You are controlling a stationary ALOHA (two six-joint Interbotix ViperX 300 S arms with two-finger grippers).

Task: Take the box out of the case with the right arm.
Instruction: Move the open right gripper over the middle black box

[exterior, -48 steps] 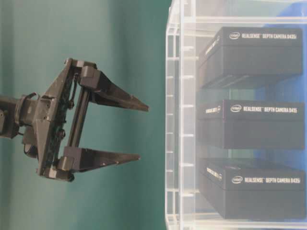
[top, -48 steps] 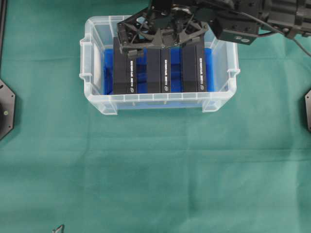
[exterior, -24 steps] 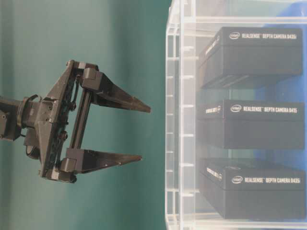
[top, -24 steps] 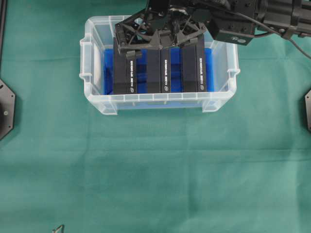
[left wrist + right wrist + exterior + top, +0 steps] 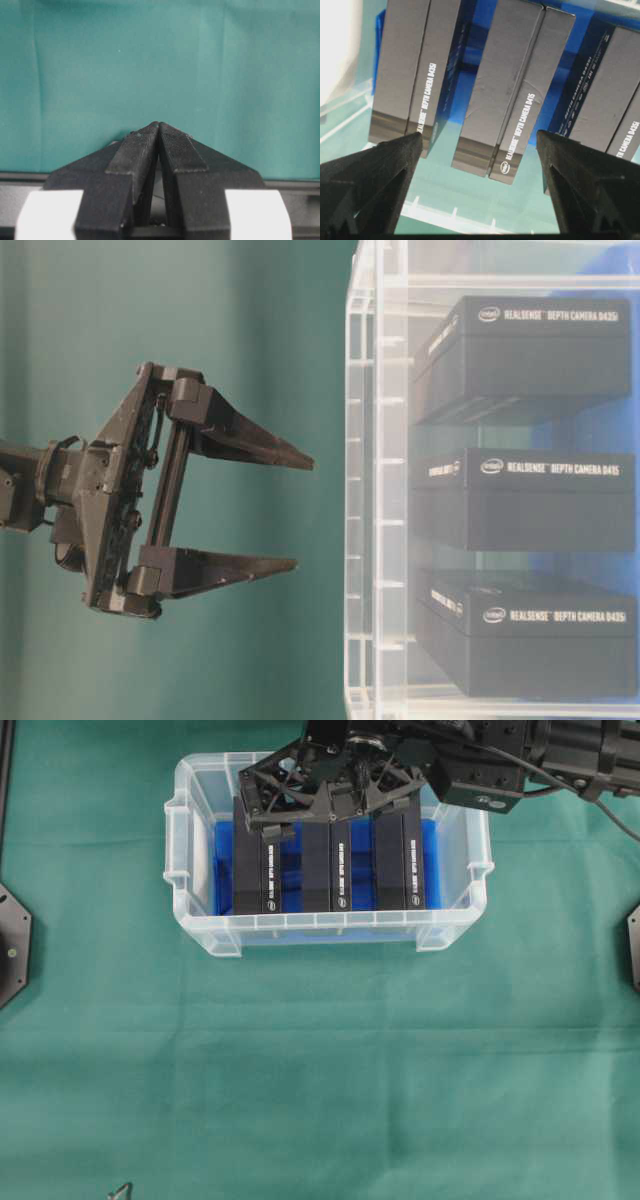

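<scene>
The clear case (image 5: 320, 925) holds three black boxes standing side by side on a blue sheet: left (image 5: 257, 860), middle (image 5: 330, 865) and right (image 5: 400, 860). My right gripper (image 5: 330, 812) hangs open over the back part of the case, above the boxes and touching none. In the right wrist view its fingertips (image 5: 415, 142) stand wide apart on either side of the middle box (image 5: 512, 85). The table-level view shows the right gripper (image 5: 303, 513) open just above the case's rim. My left gripper (image 5: 159, 125) is shut on nothing over green cloth.
Green cloth (image 5: 320, 1070) covers the table around the case. Black mounts sit at the left edge (image 5: 12, 945) and right edge (image 5: 633, 948). The right arm's body and cable (image 5: 560, 760) reach in from the top right.
The right gripper has hardly moved and stays open. The boxes and case have not moved.
</scene>
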